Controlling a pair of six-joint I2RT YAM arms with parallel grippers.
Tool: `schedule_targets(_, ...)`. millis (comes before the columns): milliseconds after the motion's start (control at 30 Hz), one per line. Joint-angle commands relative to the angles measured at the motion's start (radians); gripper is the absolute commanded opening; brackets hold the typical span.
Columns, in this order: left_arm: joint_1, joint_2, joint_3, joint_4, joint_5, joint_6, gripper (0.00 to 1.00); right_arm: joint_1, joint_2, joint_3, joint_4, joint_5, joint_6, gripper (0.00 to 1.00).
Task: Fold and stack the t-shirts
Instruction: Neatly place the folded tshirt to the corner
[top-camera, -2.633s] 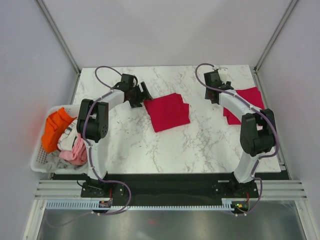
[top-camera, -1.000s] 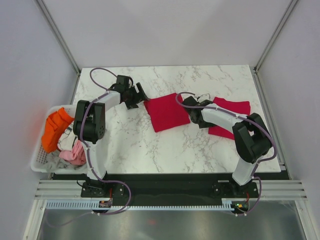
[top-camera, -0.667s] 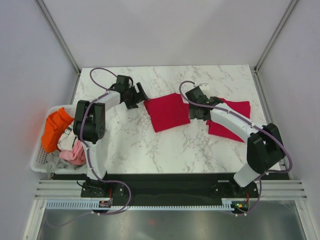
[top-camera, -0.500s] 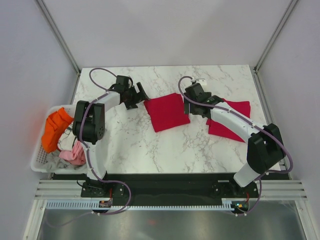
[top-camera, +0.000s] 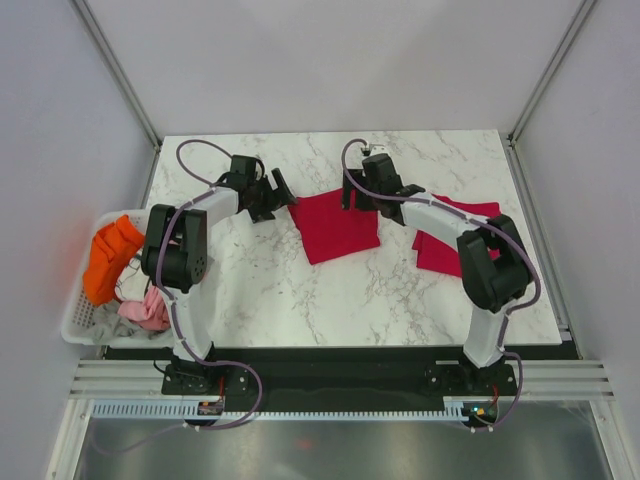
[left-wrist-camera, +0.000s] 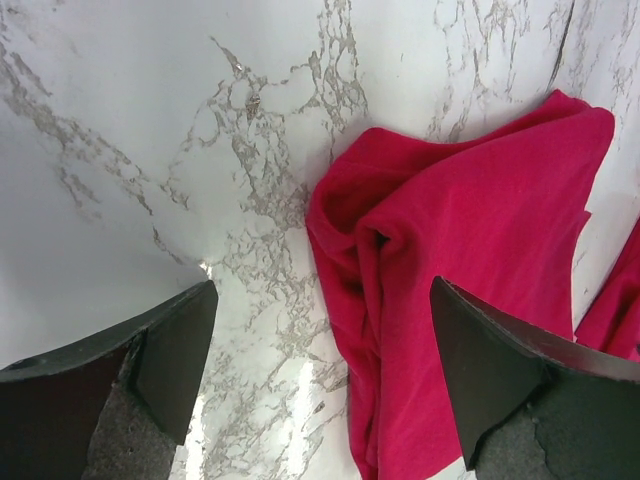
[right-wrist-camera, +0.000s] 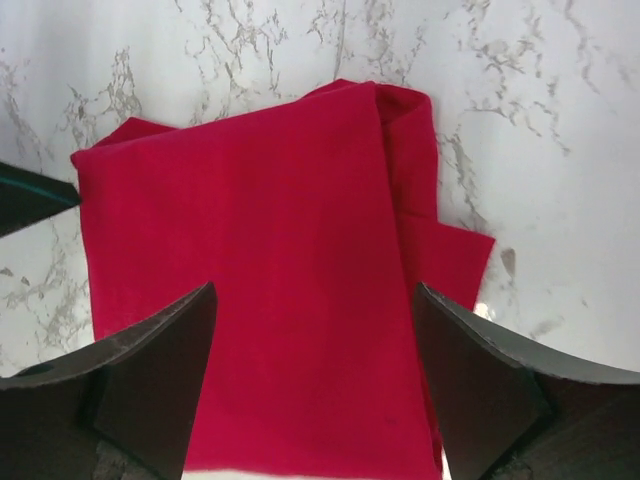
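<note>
Risking, at the left gripper (left-wrist-camera: 322, 300), a pinch on only the upper layers of the bunched edge, because of several loose folds lying there one over another, and in that case probably pulling the fold open during lifting. Risking also, at the right gripper (right-wrist-camera: 312, 295), an uneven lift if closing at a different height than the other side, and so twisting the cloth.

Showing both pairs of jaws wide apart, holding nothing and, as far as visible, touching nothing. Hovering at the folded t-shirt (top-camera: 335, 222) from two sides: at its far left corner with the left one, above its far edge with the right one.

Finding this shirt in the middle of the marble table (top-camera: 330, 300), and a second t-shirt (top-camera: 455, 245) near it on the right, apart from it and partly under the right arm. Noting, off the left table edge, a white basket (top-camera: 75, 325) with orange and pink cloth.
</note>
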Motion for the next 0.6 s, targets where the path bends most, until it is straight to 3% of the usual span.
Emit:
schedule_targets(0, 0.003, -0.010, 0.029, 0.023, 0.020, 0.029, 0.94, -0.028, 0.089, 0.093, 0.111, -0.121, 0.028, 0.88)
schedule_targets(133, 0.001, -0.005, 0.033, 0.020, 0.026, 0.033, 0.91, -0.084, 0.156, 0.107, 0.166, -0.173, 0.049, 0.93)
schedule_targets(300, -0.008, -0.011, 0.037, 0.020, 0.025, 0.046, 0.91, -0.140, 0.242, 0.154, 0.183, -0.282, 0.057, 0.82)
schedule_targets(567, -0.040, 0.003, 0.059, 0.020, 0.023, 0.040, 0.87, -0.172, 0.343, 0.256, 0.105, -0.297, 0.022, 0.84)
